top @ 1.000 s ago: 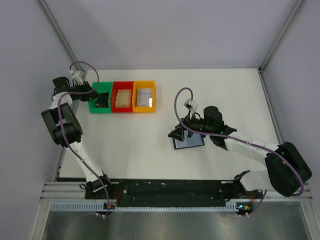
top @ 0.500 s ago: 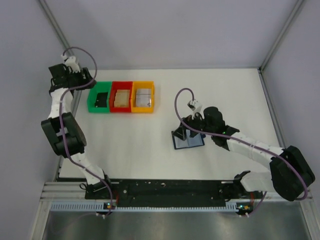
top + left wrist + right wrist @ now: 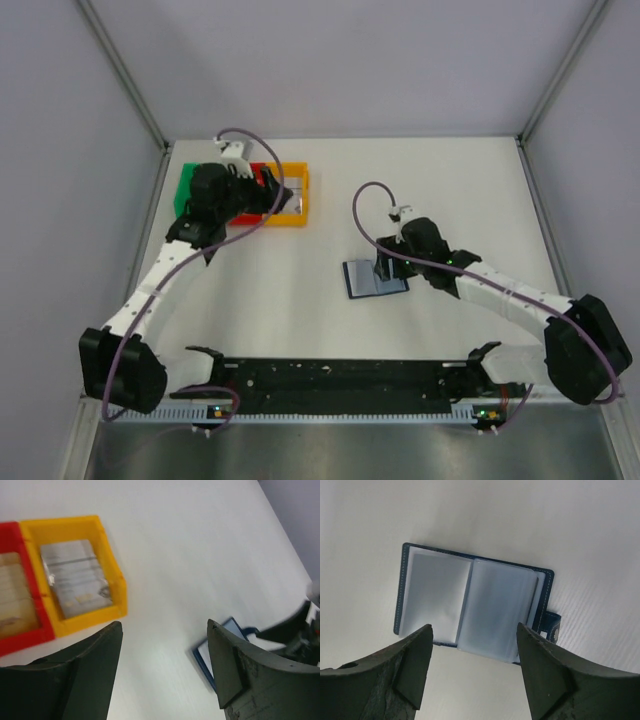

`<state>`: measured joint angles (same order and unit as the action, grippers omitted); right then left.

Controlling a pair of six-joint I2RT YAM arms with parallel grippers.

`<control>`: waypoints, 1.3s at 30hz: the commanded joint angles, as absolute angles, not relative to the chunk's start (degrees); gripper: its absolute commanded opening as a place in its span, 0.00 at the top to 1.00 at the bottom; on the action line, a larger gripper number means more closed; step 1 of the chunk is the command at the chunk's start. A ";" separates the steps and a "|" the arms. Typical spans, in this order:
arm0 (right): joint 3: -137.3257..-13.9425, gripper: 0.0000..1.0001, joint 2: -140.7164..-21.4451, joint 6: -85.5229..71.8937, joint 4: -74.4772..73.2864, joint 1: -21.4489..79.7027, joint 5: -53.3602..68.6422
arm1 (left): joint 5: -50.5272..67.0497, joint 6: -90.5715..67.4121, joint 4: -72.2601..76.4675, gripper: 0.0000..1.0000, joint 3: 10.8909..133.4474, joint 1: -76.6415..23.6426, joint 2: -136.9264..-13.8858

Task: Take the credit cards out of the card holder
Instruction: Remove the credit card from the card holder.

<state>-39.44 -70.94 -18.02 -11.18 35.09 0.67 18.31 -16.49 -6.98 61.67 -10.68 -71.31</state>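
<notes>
**Open holder under the right end effector: reaching for a card**

The holder [image 3: 470,607] is lying open and flat on the table [image 3: 560,525], right of centre in the top view, with both pale panels facing up. In the right wrist view its long axis is running left to right, dipping slightly toward the right. Its closing tab [image 3: 551,623] is pointing outward at the lower right edge.

The right end effector [image 3: 473,629] is hovering directly above the holder, fingers spread and gripping nothing. The left end effector [image 3: 164,625], also spread and empty, is hanging over the bins at the upper left of the top view. There a silvery card [image 3: 75,577] is lying in the orange bin [image 3: 90,621], beside the red bin [image 3: 25,640].

The step in hand appears to be the reach for a further card. Whether either panel is holding one cannot be told, since the sleeves are pale and translucent. The next move is probably calling for a descent onto one panel, a pinch on a card edge at the slot mouth, and a pull along the slot. The holder is lying unpinned, so it may be dragged along with the card.
</notes>
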 commanded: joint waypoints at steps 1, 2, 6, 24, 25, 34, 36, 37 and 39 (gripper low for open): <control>-41.84 0.34 -73.56 -20.47 -12.66 35.24 -6.41 | 16.78 -25.39 -2.48 0.28 53.28 -20.63 -66.54; -42.10 0.36 -74.35 -20.74 -12.66 35.24 -6.15 | 17.05 -27.14 -0.37 0.28 51.00 -23.09 -65.84; -42.10 0.40 -75.24 -22.58 -12.57 35.24 -7.11 | 18.19 -32.60 7.37 0.30 45.36 -31.01 -65.74; -38.85 0.48 -76.90 -26.36 -10.02 34.54 -6.33 | 21.88 -39.90 21.10 0.58 51.06 -41.57 -92.62; -38.59 0.48 -76.99 -26.63 -10.02 34.54 -6.50 | 22.15 -39.64 20.66 0.59 51.67 -41.66 -93.85; -37.36 0.48 -78.31 -27.16 -8.88 34.45 -4.75 | 20.92 -38.41 18.90 0.64 50.72 -42.19 -99.93; -37.18 0.48 -78.49 -27.07 -8.27 34.45 -3.96 | 20.39 -38.15 18.28 0.66 50.01 -42.19 -100.46; -37.09 0.48 -78.66 -27.16 -8.09 34.45 -3.52 | 20.13 -37.97 18.11 0.66 49.57 -42.19 -100.72; -37.18 0.48 -79.10 -27.42 -7.82 34.45 -2.38 | 19.78 -37.71 17.67 0.71 48.70 -42.19 -100.90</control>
<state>-37.47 -78.48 -26.63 -10.48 34.70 -4.51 20.86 -38.87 17.12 49.80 -42.02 -100.29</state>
